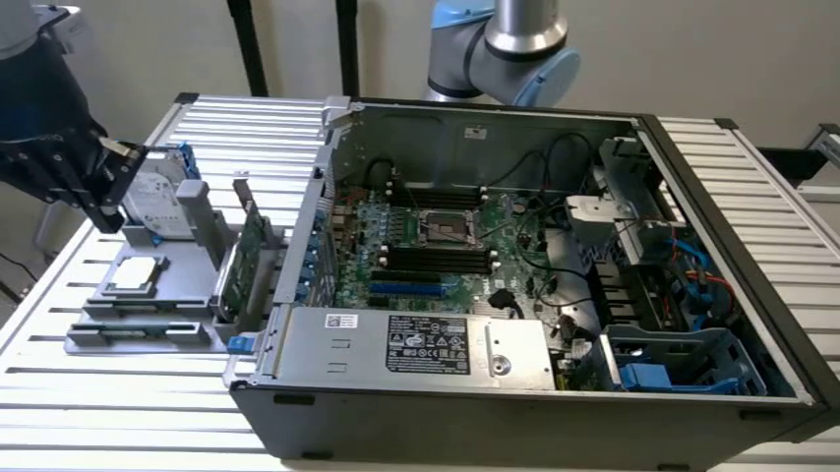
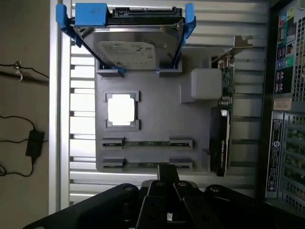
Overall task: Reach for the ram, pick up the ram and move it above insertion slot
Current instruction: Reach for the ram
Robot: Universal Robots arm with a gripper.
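Over the grey holder tray (image 1: 184, 290), at the exterior view's left, the tool (image 1: 94, 202) hangs above the slatted worktop (image 1: 118, 413), touching nothing. The ram (image 2: 147, 165) lies flat in the tray's edge cradle, with a second stick (image 2: 147, 142) parallel just beside it.

Judgement: the reach is the step in hand — no contact, no grasp, no lift. The insertion slots (image 1: 440, 258) on the board inside the open case (image 1: 525, 418) are well apart from the ram.

Tool open or closed — cannot tell; nothing seen in it. Which of the two sticks is meant is unclear. The ram's chips are too small to make out.
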